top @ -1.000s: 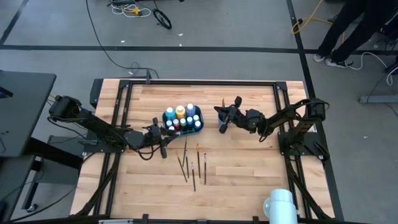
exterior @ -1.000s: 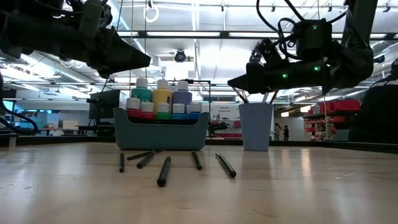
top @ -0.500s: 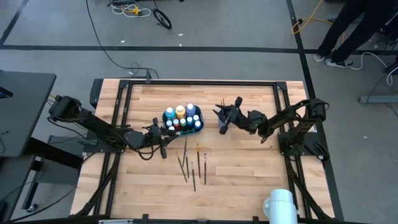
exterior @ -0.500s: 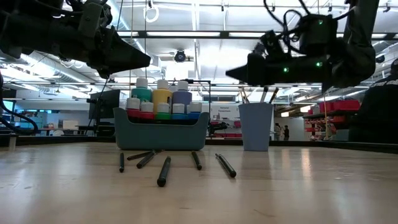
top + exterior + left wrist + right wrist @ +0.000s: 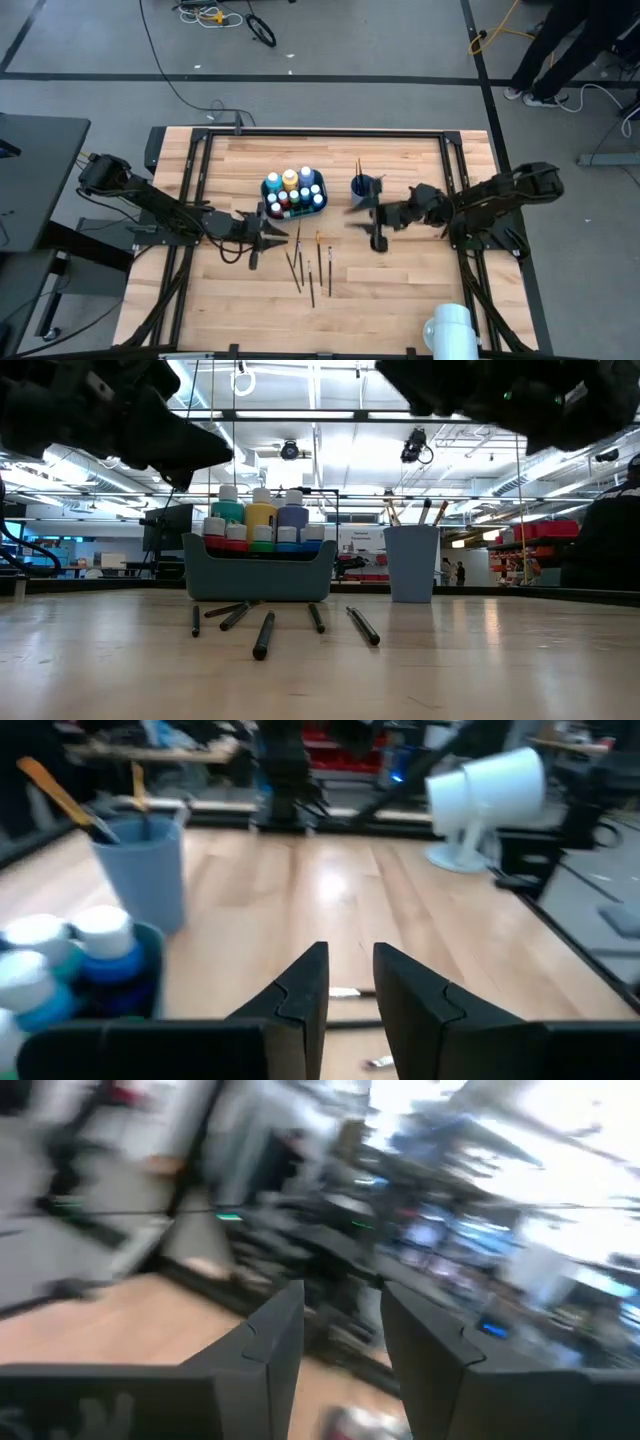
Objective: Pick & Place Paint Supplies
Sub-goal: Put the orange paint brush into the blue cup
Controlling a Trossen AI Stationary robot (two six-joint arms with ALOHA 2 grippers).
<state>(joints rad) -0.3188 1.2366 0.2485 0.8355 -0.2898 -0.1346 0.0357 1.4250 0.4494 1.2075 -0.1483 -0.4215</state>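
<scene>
— Counting from the paint supplies outward: how many paintbrushes [image 5: 311, 268] are loose on the worktop [image 5: 400, 290]?

— Six lie just in front of the teal bin [image 5: 259, 570], and none is touched by either arm. The low view shows the same six dark handles. Three more stand in the blue cup [image 5: 362, 185], beside the bin.

— And the paint bottles [image 5: 294, 189]?

— All are packed in the bin. From above I make out about ten white caps, though they crowd too tightly for a sure count.

— Where are the arms?

— The left pincer [image 5: 283, 232] hangs over the near end of the loose brushes, its fingers [image 5: 300, 992] a narrow gap apart with nothing between them. The right pincer [image 5: 364, 222] is just in front of the cup. Its fingers [image 5: 272, 1330] are parted and empty in its own wrist view.

— What could go wrong?

— The brushes lie close together, some angled across one another. I'd judge a narrow pinch could catch two at once, or nudge a round handle so that it rolls away. The left pincer also sits near the bin, so a low swing could knock it. The right arm could likewise tip the cup with its brushes.
</scene>
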